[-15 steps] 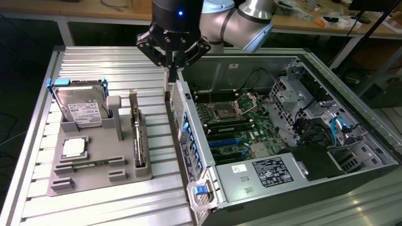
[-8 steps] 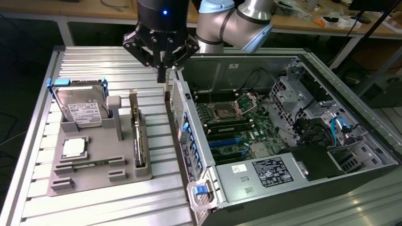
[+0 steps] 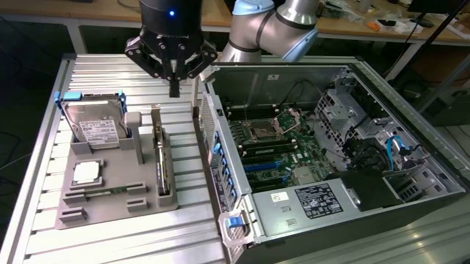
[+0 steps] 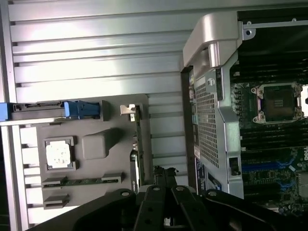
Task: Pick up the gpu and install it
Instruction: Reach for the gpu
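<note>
Jaws clenched, empty, hovering near the gpu [image 3: 160, 162], not touching it. Gpu stands on edge in the holder [image 3: 110, 206], in the slot nearest the case [image 3: 316, 212]. Likely light, stiff and fragile: pinch the bare top edge across the board's thickness and keep off components. The bracket is probably slick. Holder sits on the surface [image 3: 132, 236] and also carries hard drive [image 3: 96, 129], CPU [image 3: 87, 172] and memory stick [image 3: 103, 191]. Case is open, motherboard [image 3: 276, 148] inside; card slots look free.

Exterior camera sits high, angled down across the slatted table [image 3: 132, 236]. Wrist camera looks straight down, closer in. Both catch the grey parts holder [image 3: 110, 206] and the open computer case [image 3: 279, 77].
</note>
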Robot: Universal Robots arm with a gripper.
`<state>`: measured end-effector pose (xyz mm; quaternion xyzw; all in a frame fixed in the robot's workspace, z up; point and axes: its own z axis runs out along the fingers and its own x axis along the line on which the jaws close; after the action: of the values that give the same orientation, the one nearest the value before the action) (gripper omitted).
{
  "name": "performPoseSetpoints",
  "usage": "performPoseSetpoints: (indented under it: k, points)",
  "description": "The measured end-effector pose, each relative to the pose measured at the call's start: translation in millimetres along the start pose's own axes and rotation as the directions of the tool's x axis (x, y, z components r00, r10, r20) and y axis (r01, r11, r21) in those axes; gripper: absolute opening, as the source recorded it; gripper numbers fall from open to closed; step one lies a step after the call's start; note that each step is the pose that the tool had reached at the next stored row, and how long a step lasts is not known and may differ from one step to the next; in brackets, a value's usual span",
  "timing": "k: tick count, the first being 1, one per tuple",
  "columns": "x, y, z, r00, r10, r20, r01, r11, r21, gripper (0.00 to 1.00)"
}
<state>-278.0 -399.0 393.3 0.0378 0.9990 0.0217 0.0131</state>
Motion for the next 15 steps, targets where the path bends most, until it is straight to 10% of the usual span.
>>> performPoseSetpoints:
  k: [15]
  points:
    - [45.9, -3.5, -1.3, 1.0000, 0.000, -0.0001, 0.000, 1.0000, 0.0001, 0.11]
